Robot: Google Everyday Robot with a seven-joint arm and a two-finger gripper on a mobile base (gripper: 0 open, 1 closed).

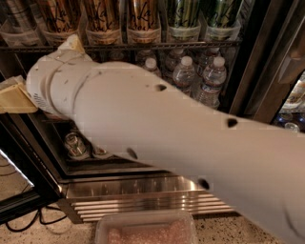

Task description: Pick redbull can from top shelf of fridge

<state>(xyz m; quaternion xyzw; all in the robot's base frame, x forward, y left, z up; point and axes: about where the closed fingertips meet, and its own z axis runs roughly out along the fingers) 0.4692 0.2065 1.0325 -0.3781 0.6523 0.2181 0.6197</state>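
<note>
The redbull can (15, 13), slim and silver-grey, stands at the far left of the top shelf (143, 46), partly cut off by the picture's top edge. Tall gold cans (102, 14) and green cans (183, 12) stand to its right in clear trays. My gripper (43, 70) is at the left, just below the shelf rail and below the redbull can. One tan finger (14, 97) points left, the other (71, 44) rises to the rail; they stand apart with nothing between them. My thick white arm (190, 143) crosses the fridge front.
Water bottles (183, 74) stand on the rack below. Small cans (75, 144) sit lower left. The ribbed steel base (143, 200) runs along the bottom. A clear plastic container (145, 231) lies on the floor. The dark door frame (259, 62) stands at the right.
</note>
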